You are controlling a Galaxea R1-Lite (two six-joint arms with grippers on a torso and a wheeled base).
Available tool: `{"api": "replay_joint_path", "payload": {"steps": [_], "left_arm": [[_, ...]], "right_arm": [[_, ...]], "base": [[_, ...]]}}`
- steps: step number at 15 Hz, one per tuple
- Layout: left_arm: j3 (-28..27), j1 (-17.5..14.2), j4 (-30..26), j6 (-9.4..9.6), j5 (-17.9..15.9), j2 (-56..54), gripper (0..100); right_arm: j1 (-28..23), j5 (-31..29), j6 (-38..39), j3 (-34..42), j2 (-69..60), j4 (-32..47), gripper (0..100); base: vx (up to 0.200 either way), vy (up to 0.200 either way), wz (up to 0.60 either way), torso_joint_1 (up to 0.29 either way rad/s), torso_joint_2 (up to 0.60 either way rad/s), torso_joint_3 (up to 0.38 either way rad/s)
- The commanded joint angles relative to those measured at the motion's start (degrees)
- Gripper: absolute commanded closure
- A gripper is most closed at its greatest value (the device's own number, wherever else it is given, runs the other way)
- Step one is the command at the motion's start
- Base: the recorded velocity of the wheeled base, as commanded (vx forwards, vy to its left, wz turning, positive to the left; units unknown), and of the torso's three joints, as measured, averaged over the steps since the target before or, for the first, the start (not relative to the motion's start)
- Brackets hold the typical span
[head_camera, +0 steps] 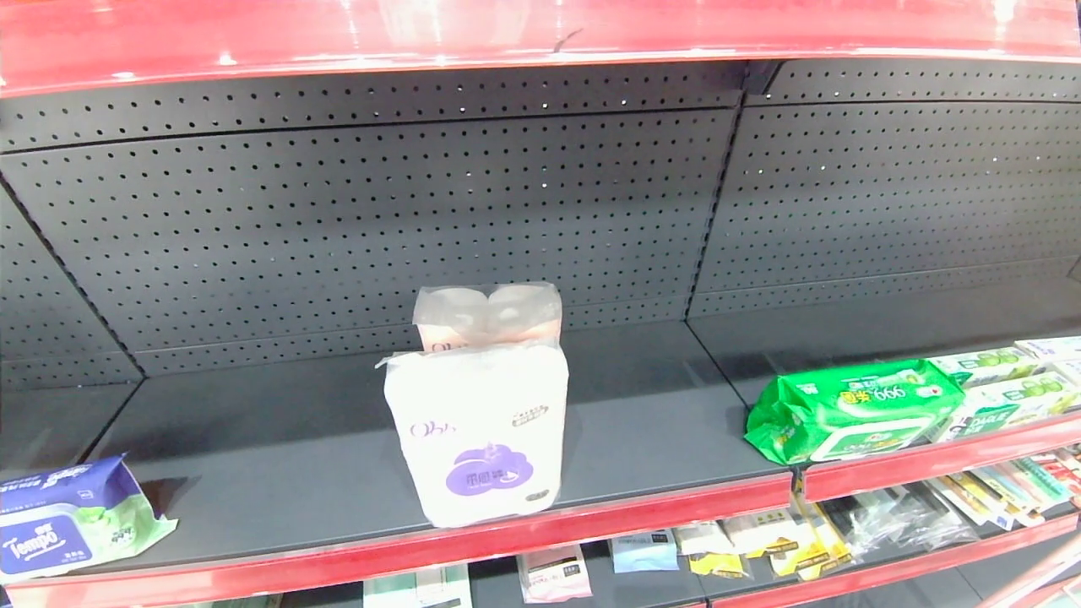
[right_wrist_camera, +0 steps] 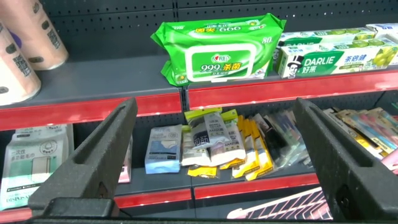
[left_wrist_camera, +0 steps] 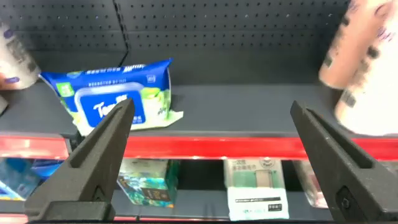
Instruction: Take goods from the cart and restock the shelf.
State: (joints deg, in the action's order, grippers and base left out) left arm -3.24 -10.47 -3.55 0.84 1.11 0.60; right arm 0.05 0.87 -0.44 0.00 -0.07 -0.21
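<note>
Wide open and empty, the left gripper (left_wrist_camera: 211,106) and right gripper (right_wrist_camera: 214,102) hang before the shelf (head_camera: 659,405), where 1 white tissue pack (head_camera: 477,435), a blue wipes pack (head_camera: 72,515) and a green wipes pack (head_camera: 853,409) sit amid bare decking, suggesting restocking is barely begun.

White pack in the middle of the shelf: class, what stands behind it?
A pink roll pack stands behind the white pack. Only its top shows above it; its lower part is covered.
</note>
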Motion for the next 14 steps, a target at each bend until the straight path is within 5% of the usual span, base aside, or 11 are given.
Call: {"api": "replay_joint_path", "payload": {"steps": [1,7,14], "left_arm": [[0.34,0.01,0.03,-0.05,0.12,-0.60,0],[0.34,-0.08,0.03,1.00,0.38,-0.60,0],[0.43,0.01,0.03,1.27,0.03,-0.60,0]], "right_arm": [[0.04,0.01,0.09,0.00,0.07,-0.06,0],[0.04,-0.07,0.35,0.00,0.07,0.03,0],[0.04,-0.07,0.18,0.00,0.07,0.03,0]], "base": [[0.000,0.000,0.00,0.000,0.00,0.000],[0.000,0.000,0.00,0.000,0.00,0.000],[0.000,0.000,0.60,0.008,0.00,0.004]]}}
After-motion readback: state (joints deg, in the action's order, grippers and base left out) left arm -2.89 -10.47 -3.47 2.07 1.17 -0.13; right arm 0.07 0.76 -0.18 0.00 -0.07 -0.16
